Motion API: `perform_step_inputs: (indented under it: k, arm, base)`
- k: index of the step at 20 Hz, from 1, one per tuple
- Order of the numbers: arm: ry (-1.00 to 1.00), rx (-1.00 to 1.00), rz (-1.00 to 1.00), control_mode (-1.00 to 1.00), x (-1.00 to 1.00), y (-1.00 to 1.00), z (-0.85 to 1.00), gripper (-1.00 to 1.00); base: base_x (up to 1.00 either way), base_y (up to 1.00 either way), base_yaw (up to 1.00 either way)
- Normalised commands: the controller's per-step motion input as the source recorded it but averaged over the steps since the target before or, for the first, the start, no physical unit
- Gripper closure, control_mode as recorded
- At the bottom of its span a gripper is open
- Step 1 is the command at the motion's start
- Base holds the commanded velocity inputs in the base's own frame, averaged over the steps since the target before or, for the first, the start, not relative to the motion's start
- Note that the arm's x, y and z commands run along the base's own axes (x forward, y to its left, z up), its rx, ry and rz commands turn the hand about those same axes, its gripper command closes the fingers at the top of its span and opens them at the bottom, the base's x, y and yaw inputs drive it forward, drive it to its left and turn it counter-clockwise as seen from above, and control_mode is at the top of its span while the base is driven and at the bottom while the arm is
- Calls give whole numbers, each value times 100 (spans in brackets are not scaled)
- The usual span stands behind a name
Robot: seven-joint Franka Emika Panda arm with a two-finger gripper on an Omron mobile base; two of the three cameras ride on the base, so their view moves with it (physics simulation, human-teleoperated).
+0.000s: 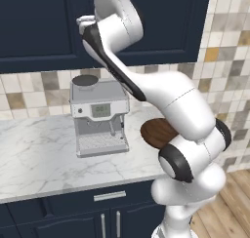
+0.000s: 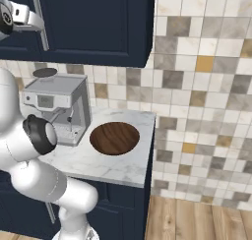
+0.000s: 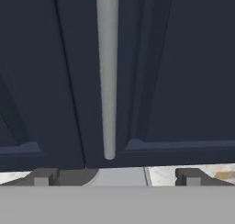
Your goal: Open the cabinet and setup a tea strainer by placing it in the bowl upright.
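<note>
Up high, the end effector (image 3: 117, 176) sits right in front of the cabinet (image 2: 98, 22), its fingers (image 3: 43, 176) spread as wide as they go, with nothing between them. From the hand view the two dark tips stand well apart at the bottom, and the silver handle (image 3: 108, 76) runs straight up near the door's left edge, its lower end just above the gap between the tips. I cannot tell whether either finger touches the bar; they seem to stand short of it. From the right base view the hand reaches in from the left edge, close beside the handle (image 2: 41, 22), and most of it is cut off by the picture's border. From the left base view the arm's own white links cover the hand.

The cabinet door is shut, so whatever is behind it stays hidden.

Down on the marble tabletop (image 1: 34, 154) the wooden bowl (image 2: 114, 137) lies flat near the right end, just right of the coffee machine (image 2: 56, 106) and apart from it. From the right base view it is in full sight, with nothing in it. From the left base view the forearm and elbow hide only the right part of the bowl (image 1: 155, 133), leaving more than half of it in view. The low cabinets (image 1: 73, 217) under the tabletop are partly blocked by the robot's base.
</note>
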Motion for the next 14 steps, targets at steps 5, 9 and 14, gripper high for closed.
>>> perform_step_inputs:
  k: [5, 9, 14]
  arm:
    - [0, -1, -7, -100, 31, 25, 0, -100]
    - [0, 0, -5, -100, 27, 14, 0, -100]
    - [0, 0, 0, -100, 6, 0, 0, -100]
  base:
    - [0, 0, 0]
    - [0, 0, 0]
    - [0, 0, 0]
